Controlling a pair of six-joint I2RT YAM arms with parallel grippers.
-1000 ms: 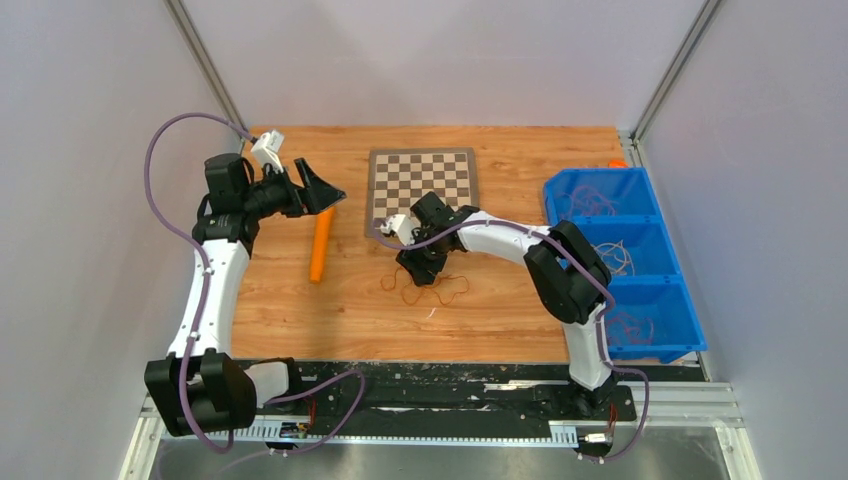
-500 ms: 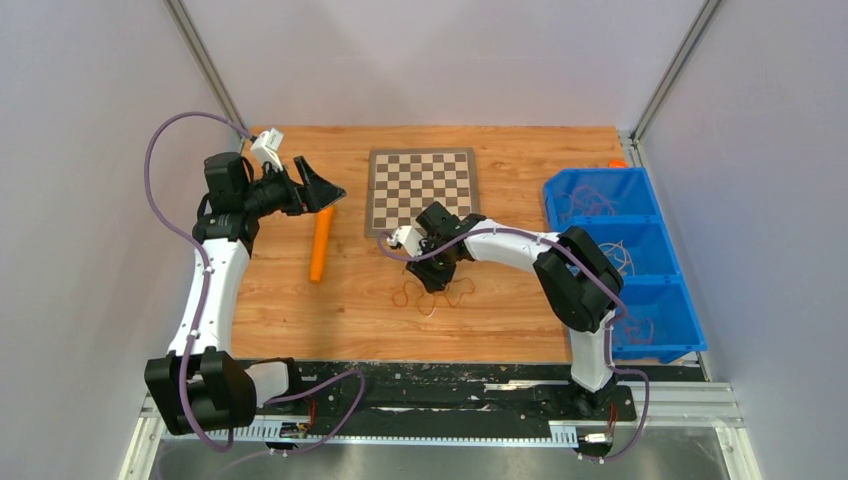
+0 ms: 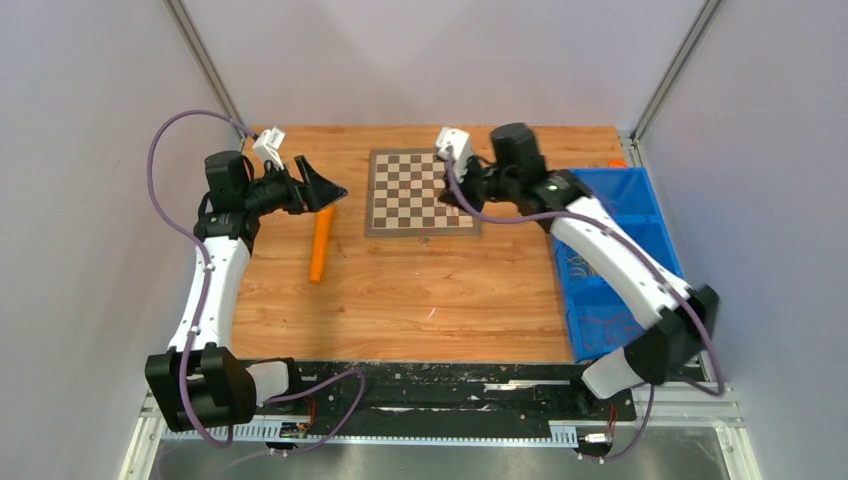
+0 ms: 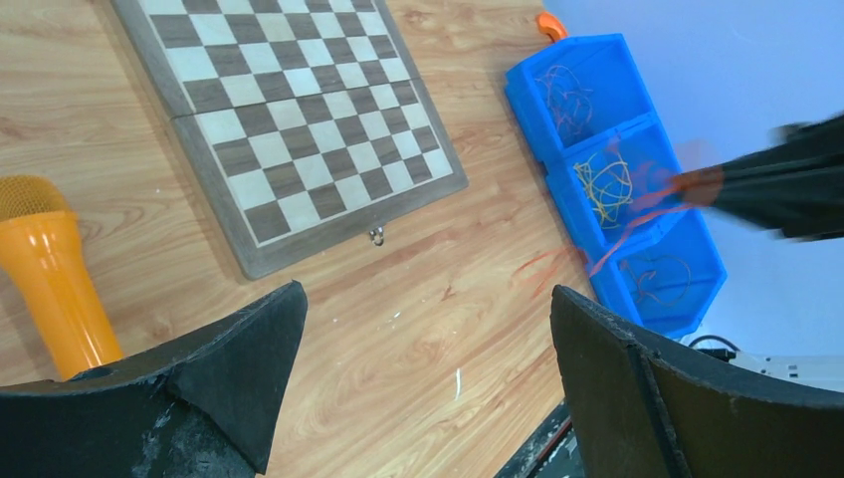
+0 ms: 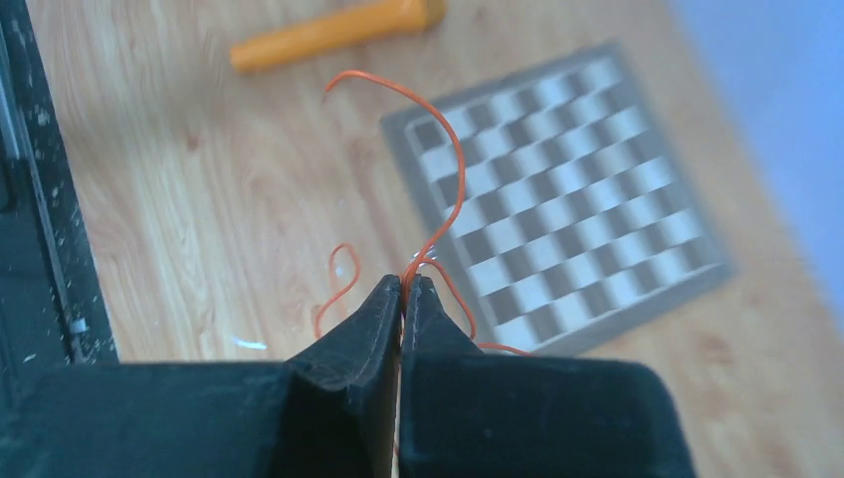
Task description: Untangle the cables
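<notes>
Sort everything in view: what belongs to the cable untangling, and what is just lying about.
Belongs to the job: reddish-orange cable, pinched in the shut right end effector; yellow cables and reddish cables in the blue bin.
Lying about: chessboard; orange cylinder.

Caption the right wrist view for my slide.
Right gripper, jaws shut on a reddish-orange cable, over the chessboard.

We take this for a robotics lab test cell: a wooden surface boxed in by plain white panels on aluminium framing, a left arm and a right arm bolted to a black base rail, and a checkerboard lying flat.
</notes>
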